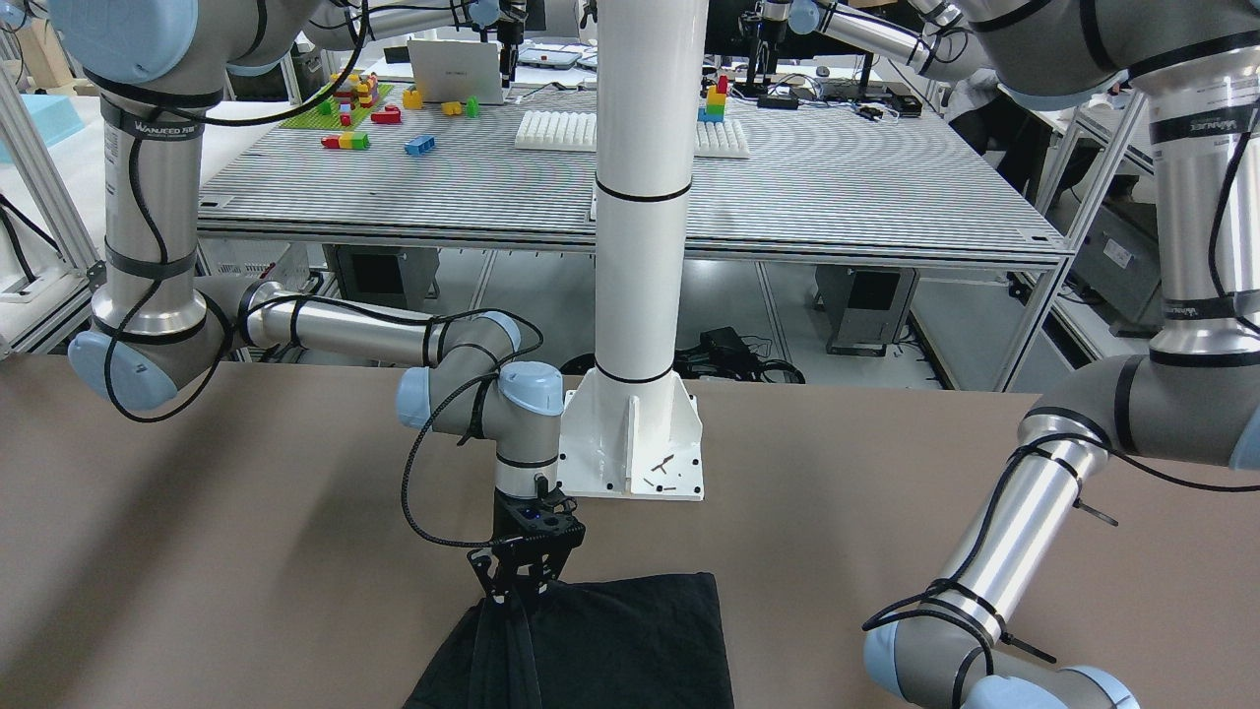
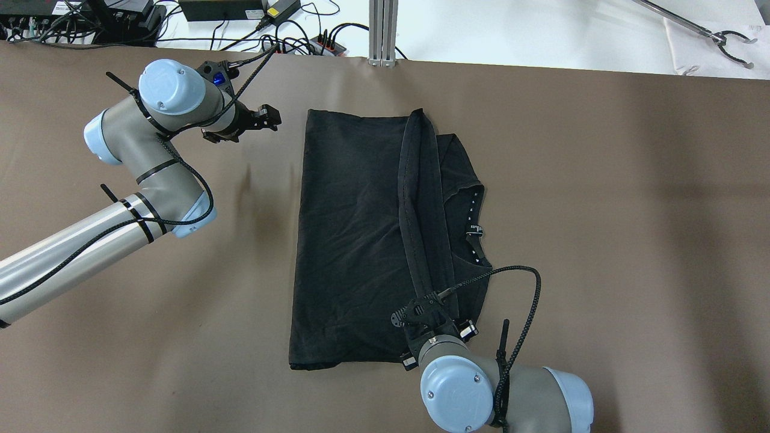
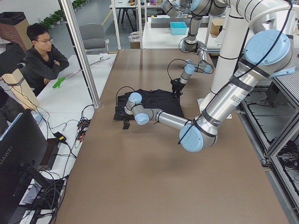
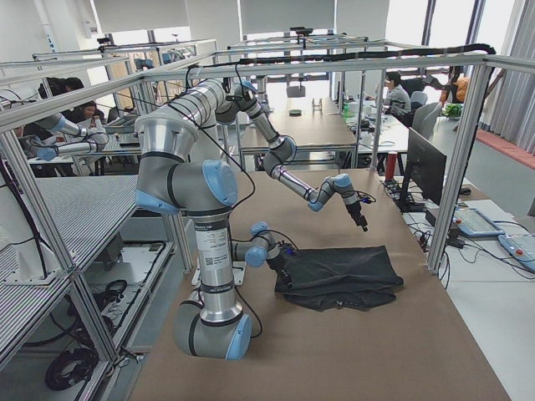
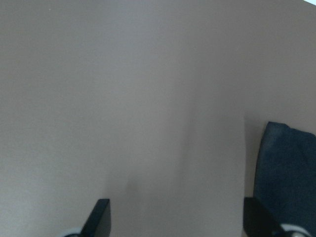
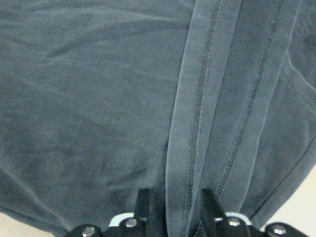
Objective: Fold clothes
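The clothes are one black garment lying flat mid-table, its right part folded over, with the collar showing at the right. A long hemmed edge is raised as a ridge running from far to near. My right gripper is closing on the near end of that hem. In the right wrist view the stitched hem passes between the fingers. My left gripper hovers open just left of the garment's far left corner. Nothing is between its fingers, and the garment corner lies to their right.
The white pole's base plate is bolted to the table by the robot's side of the garment. Cables and a power strip lie beyond the far edge. A person sits past that edge. Bare brown tabletop surrounds the garment.
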Controlling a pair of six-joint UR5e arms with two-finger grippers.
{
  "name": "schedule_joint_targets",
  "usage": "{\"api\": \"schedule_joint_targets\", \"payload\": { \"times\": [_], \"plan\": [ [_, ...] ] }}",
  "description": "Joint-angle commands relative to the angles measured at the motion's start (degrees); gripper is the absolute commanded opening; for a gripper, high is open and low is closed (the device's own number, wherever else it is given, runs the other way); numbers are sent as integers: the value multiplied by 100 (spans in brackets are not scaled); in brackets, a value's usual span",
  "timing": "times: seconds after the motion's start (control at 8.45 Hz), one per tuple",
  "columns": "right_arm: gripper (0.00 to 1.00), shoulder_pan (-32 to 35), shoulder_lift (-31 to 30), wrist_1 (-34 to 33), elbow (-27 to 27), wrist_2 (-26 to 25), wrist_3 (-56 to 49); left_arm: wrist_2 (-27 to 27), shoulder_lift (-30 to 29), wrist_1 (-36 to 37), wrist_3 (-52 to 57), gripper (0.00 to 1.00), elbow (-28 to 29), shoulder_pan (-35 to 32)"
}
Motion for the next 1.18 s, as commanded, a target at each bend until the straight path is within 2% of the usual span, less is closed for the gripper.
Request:
{"api": "schedule_joint_targets", "payload": {
  "times": [0.0, 0.12, 0.35, 0.83, 0.95, 1.06],
  "plan": [
    [45, 0, 76, -3, -110, -22, 3, 0, 13, 0, 0, 94, 9, 14],
    [37, 0, 76, -3, -111, -13, 3, 0, 47, -9, 9, 94, 18, 14],
    [0, 8, 103, 6, -102, 4, -5, -8, 48, -18, 9, 94, 18, 14],
    [0, 157, 85, 15, -49, 48, -128, -8, 92, -27, 35, 94, 62, 23],
    [0, 306, 50, -3, 99, 222, -320, -8, 92, -27, 35, 94, 62, 23],
    [0, 342, -237, -73, 344, 268, -418, -8, 83, -27, 26, 94, 62, 23]
  ]
}}
